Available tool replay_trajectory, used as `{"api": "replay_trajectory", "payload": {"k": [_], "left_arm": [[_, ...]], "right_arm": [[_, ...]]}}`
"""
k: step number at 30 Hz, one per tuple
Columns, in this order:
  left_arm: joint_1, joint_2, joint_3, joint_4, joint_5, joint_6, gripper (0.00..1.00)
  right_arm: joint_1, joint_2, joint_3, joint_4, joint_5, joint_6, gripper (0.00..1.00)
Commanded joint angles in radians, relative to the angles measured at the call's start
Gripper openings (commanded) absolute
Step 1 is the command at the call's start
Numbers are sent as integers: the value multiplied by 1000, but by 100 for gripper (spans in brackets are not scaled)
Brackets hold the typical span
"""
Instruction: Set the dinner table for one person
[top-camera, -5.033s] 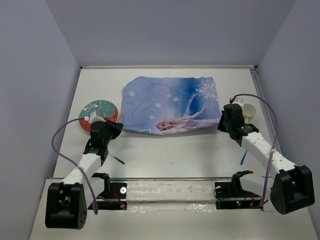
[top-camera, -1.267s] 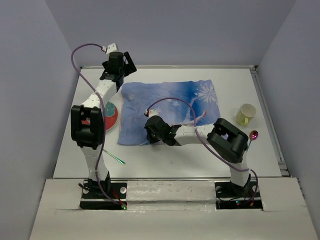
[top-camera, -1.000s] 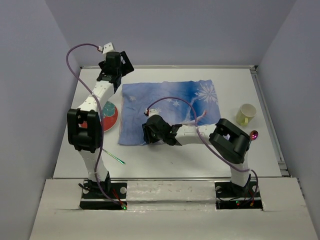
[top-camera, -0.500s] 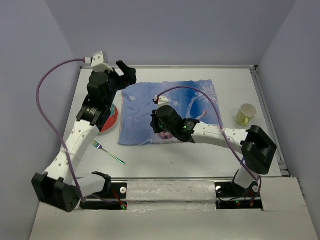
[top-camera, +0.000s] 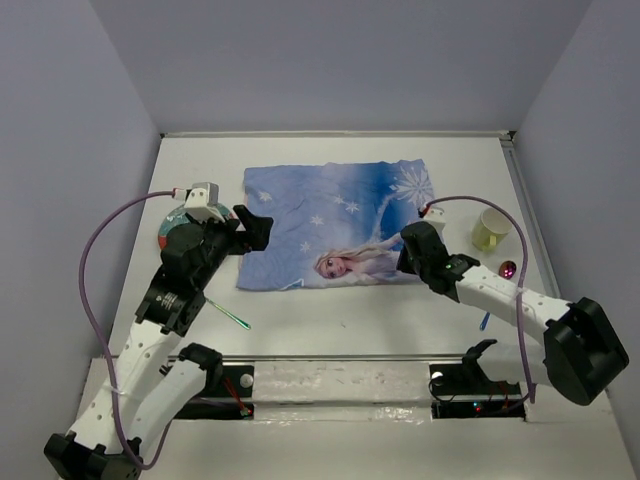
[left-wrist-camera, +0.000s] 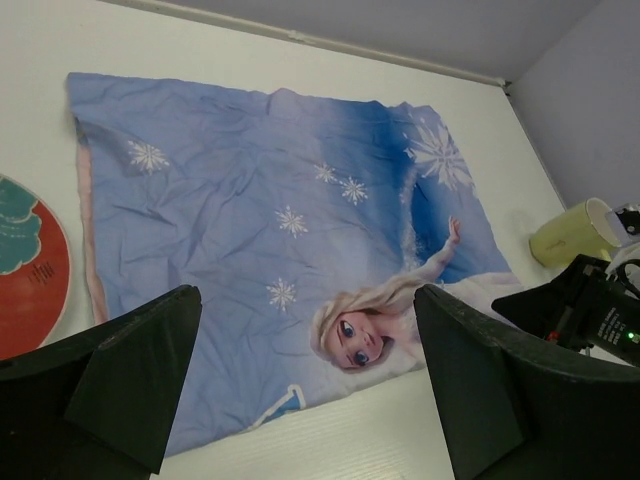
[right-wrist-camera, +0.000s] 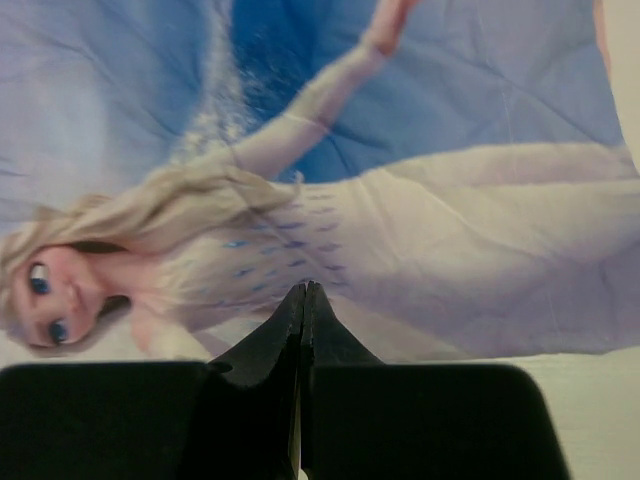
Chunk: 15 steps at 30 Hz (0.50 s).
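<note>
The dinner table (top-camera: 350, 320) is the wide off-white surface. A blue princess mat (top-camera: 335, 215) lies flat on its middle. My left gripper (top-camera: 258, 228) hangs open above the mat's left edge; in the left wrist view its fingers (left-wrist-camera: 140, 370) stand wide apart with only the mat (left-wrist-camera: 280, 220) below. My right gripper (top-camera: 404, 258) is shut at the mat's near right corner. The right wrist view shows its tips (right-wrist-camera: 303, 290) pressed together over the white dress print (right-wrist-camera: 450, 240), with nothing between them.
A red and green plate (top-camera: 166, 228) lies left of the mat, mostly under my left arm. A green fork (top-camera: 228, 316) lies near the left front. A pale yellow cup (top-camera: 491, 230) and a magenta-bowled spoon (top-camera: 508, 268) sit at the right.
Both arms have drawn back toward the near side. The left gripper left the mat's far left corner. The right gripper swept from the mat's near left to its near right and shut.
</note>
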Motion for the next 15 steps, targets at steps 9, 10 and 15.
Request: {"api": "replay_trajectory", "payload": {"k": [9,10,15], "left_arm": [[-6,-60,-33,-8,11,126,99],[-6,-67,-31,-9,0,132,99],[-5,-51,-30,-21,-24,124,99]], "right_arm": [[-27,155,-119,119,-93,171,0],[-27,136,-139,134,-102,182,0],[16,101,-159,139,-119,197,0]]}}
